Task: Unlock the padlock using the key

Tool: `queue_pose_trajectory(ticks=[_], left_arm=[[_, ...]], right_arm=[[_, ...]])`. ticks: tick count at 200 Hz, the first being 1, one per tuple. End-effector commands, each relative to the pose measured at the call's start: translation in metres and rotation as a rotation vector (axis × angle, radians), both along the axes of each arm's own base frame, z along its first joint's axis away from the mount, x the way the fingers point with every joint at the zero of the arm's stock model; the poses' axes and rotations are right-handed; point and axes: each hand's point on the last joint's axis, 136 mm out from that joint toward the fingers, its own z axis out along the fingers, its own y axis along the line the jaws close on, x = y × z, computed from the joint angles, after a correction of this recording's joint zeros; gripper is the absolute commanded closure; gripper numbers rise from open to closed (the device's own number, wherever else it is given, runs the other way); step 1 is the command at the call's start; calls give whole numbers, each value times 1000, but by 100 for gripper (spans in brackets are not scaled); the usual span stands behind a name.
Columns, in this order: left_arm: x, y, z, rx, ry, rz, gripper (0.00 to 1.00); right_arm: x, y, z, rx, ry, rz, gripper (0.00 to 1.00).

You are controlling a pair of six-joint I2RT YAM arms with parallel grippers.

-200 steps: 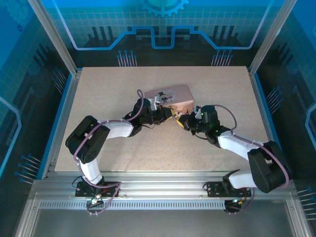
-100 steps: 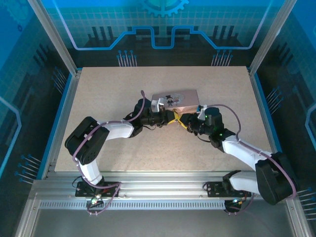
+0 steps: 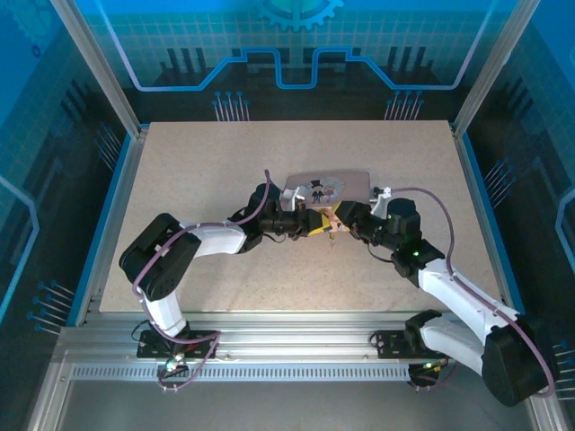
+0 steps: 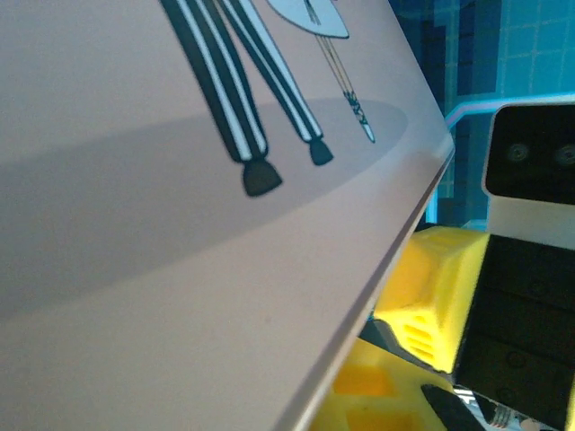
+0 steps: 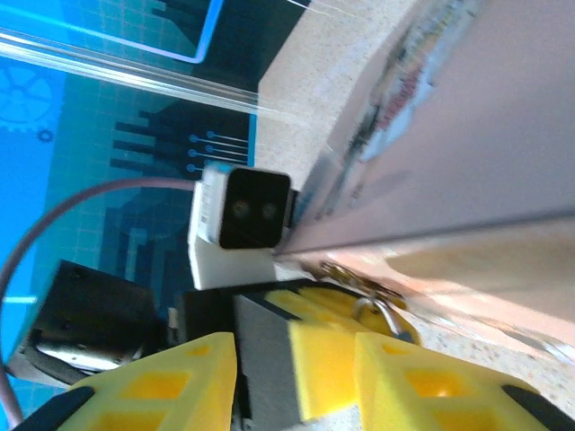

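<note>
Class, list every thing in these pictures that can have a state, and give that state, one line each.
left gripper: shut, at the pink box's near edge.
right gripper: open, fingers apart, facing the left gripper.
pink box: closed, picture side up.
padlock: small metal loop by the left gripper's tips at the box's edge; locked or unlocked cannot be told.

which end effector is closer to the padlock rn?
Left. The left end effector has the padlock right at its yellow pads; the right end effector faces it, open, across a gap.
</note>
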Motion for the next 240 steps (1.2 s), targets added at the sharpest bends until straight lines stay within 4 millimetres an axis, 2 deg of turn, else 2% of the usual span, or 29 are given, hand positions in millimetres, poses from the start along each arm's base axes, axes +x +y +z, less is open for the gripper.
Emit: queue_pose_trajectory(ticks=[1,49,91,96,141,240], left_arm=[[-11,-2,18,-48,-28,-49,100],[-10,-2,20,-51,-30,-49,100],[-9,-3,20,-51,-29,-49,100],[-9,-3,20,-52,-30,-49,100],[-9,-4,18,-50,-25,-53,100],[-7,-5,18,-54,-24,-51,100]], right_arm=[[-12,-11,-25,-51,44,-20,61],[-29,-21,-38,-43,58,-46,71],[-29,-18,-49,-15,66,-51,73],[-26,-16,-43,-3,40,-50,73],[-22,-8,-40,24,12,-41,73],[-25,1,-45,34,28,-10,73]])
